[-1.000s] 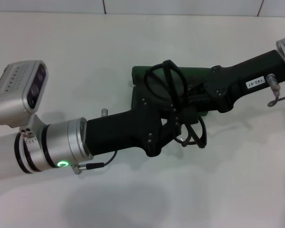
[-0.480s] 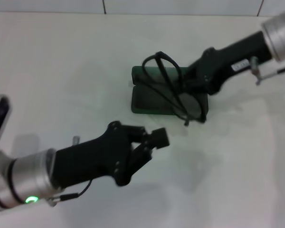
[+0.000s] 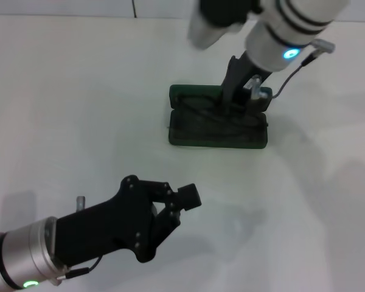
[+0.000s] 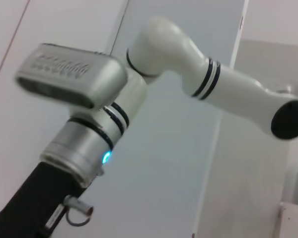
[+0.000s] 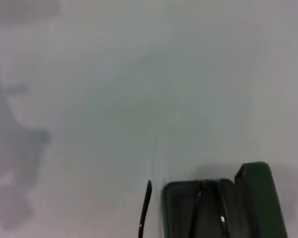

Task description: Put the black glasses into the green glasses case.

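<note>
The right gripper (image 3: 240, 97) reaches over the open green glasses case (image 3: 255, 139) to seat the black glasses (image 3: 210, 112); grip unclear. The left gripper (image 3: 179, 204) idles near, shut and empty.

The dark green hinged hard-shell glasses case (image 3: 218, 125) lies open on the white table (image 3: 79, 103), toward its far side and a little right of centre. The thin black wire-frame glasses (image 3: 210, 115) are at the case, by the right gripper. The right arm's black gripper (image 3: 240, 91) reaches down from above toward the case's far right part; whether it still grips the glasses is unclear. The left arm's black gripper (image 3: 179, 204) sits nearer the robot, left of the case and well apart from it, above bare table.
</note>
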